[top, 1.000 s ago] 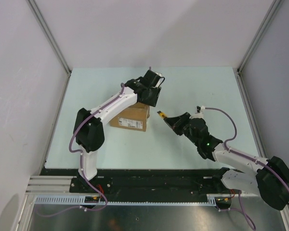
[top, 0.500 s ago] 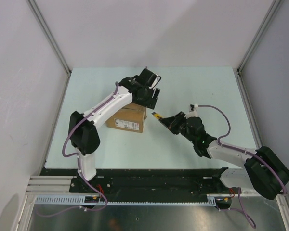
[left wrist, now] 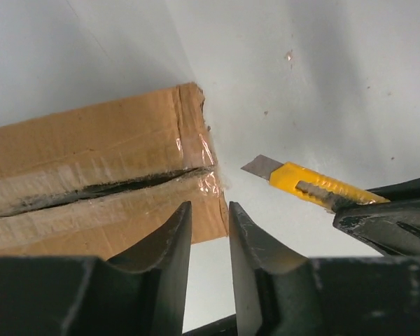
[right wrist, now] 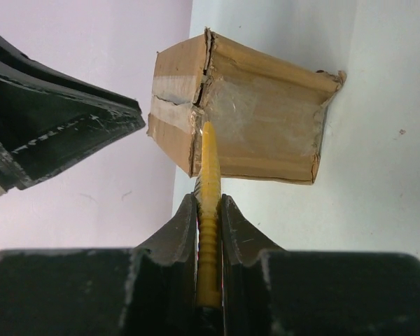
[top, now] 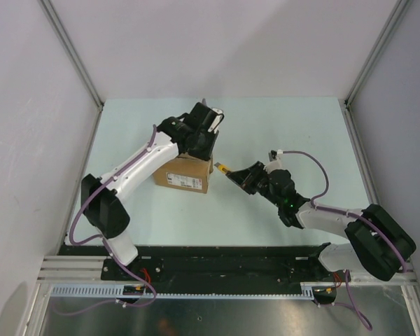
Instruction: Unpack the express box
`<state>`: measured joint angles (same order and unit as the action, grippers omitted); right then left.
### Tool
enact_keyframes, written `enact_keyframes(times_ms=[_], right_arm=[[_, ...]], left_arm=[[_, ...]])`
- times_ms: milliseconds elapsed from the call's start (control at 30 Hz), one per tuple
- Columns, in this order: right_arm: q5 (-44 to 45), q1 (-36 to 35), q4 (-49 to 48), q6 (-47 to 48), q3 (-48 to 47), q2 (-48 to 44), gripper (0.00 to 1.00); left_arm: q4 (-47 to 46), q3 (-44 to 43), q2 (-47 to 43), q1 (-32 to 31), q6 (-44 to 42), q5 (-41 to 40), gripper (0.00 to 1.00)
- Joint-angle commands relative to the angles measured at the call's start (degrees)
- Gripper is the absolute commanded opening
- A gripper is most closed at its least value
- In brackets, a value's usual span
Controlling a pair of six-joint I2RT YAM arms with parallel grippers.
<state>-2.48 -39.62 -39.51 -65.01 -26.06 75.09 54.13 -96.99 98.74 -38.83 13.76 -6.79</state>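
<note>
The express box (top: 185,175) is a brown carton lying mid-table, flaps down, with a dark slit along its taped top seam (left wrist: 91,185). My left gripper (top: 208,148) hovers over the box's right end; its fingers (left wrist: 171,238) stand a narrow gap apart with nothing between them. My right gripper (top: 239,175) is shut on the yellow utility knife (top: 224,167). The knife's blade (left wrist: 262,166) points at the box's right end, close to the taped seam corner (right wrist: 196,115). In the right wrist view the knife (right wrist: 210,175) lines up with the box (right wrist: 266,126).
The pale green table (top: 294,133) is ringed by white walls with metal posts at the back corners. The left arm's dark wrist (right wrist: 49,133) sits close to the left of the knife's line. The black rail with both arm bases runs along the near edge (top: 224,262).
My right gripper has moved left with the knife, closer to the box's end. My left arm has swung left and the box has shifted slightly left with it.
</note>
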Motion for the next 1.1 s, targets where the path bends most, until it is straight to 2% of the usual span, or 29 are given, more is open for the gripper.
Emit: enact_keyframes(times_ms=[0,433,767,1067], right_arm=[[-0.3,-0.5,-4.8,0.7,-1.9,1.0,0.0],[-1.0,-1.6,-7.7,-1.2,-4.7,5.9,0.0],[2.2,-1.9,-3.7,0.1,-4.8,3.1,0.0],[0.7,-1.9,-5.8,-1.1,-4.8,5.0,0.0]], left_arm=[[-0.5,2.1,-0.4,0.2,1.0,1.0,0.3],[-0.6,2.4,2.4,0.0,1.7,0.3,0.27],[-0.7,3.5,4.4,-0.1,1.3,-1.5,0.23],[-0.5,3.4,4.4,-0.2,1.3,-3.1,0.21]])
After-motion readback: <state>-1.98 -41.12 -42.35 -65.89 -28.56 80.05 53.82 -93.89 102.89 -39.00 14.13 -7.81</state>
